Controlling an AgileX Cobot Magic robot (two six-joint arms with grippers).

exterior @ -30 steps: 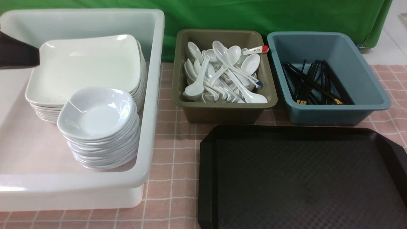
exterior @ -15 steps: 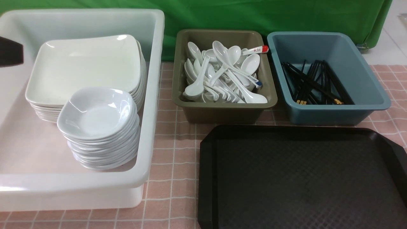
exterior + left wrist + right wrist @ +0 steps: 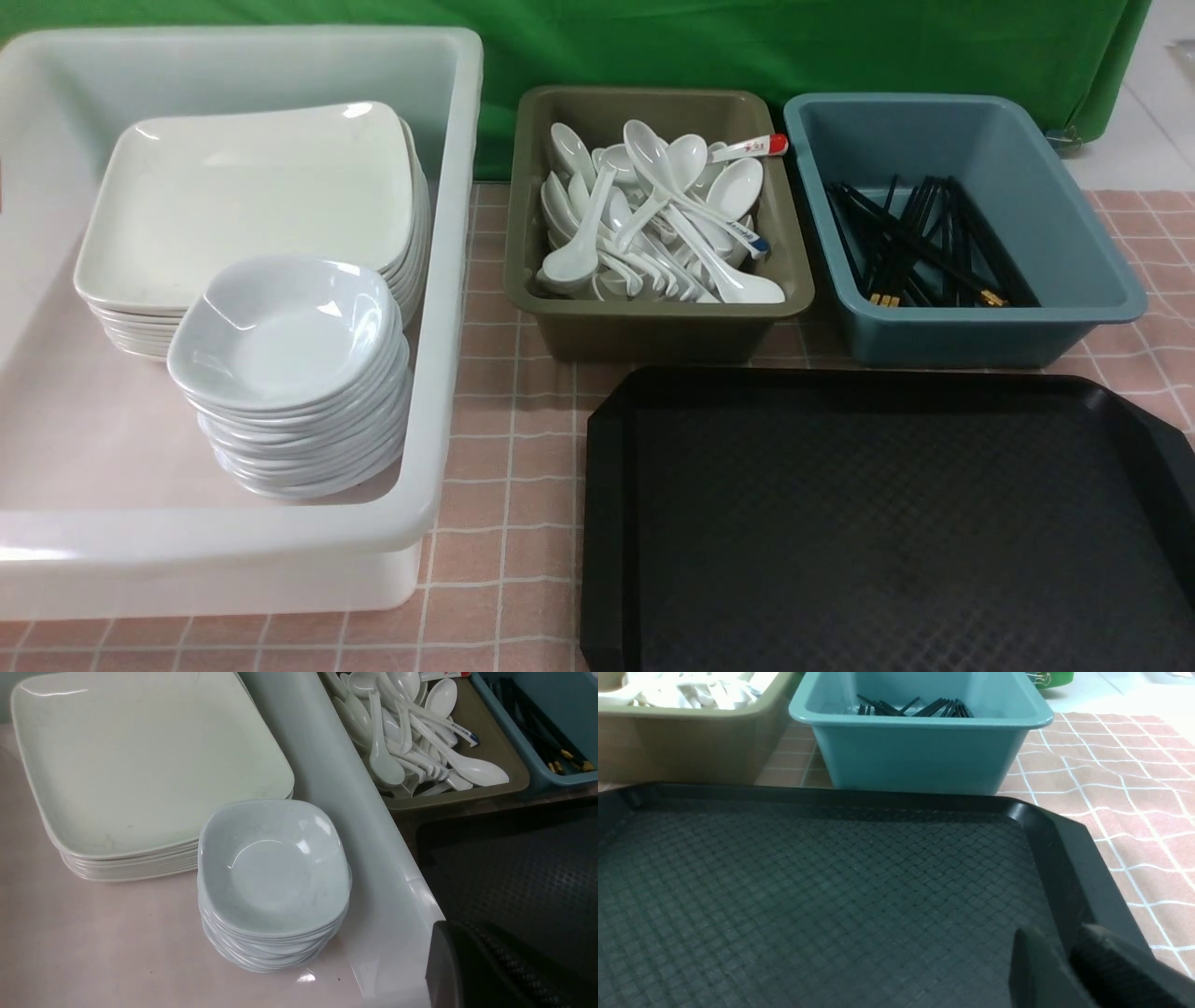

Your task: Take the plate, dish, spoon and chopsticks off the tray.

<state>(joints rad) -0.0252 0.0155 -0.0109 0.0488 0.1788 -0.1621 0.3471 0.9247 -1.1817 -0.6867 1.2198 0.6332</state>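
The black tray (image 3: 887,523) lies at the front right with nothing on it; it also shows in the right wrist view (image 3: 808,891). A large square white plate (image 3: 252,201) tops a stack of plates in the white tub (image 3: 448,280). A small white dish (image 3: 285,327) tops a stack of dishes beside it. White spoons (image 3: 653,215) fill the olive tub. Black chopsticks (image 3: 920,243) lie in the blue tub. My left gripper (image 3: 460,928) is shut and empty by the white tub's front corner. My right gripper (image 3: 1052,933) is part open and empty over the tray's right rim.
The olive tub (image 3: 653,322) and the blue tub (image 3: 971,331) stand side by side behind the tray. A spoon with a red handle end (image 3: 761,146) rests on the olive tub's right rim. A pink checked cloth (image 3: 504,439) covers the table. A green curtain hangs behind.
The dark tip of my left gripper, seen at the left edge of the front view over the white tub, has drawn back leftward out of that view. Nothing else moved.
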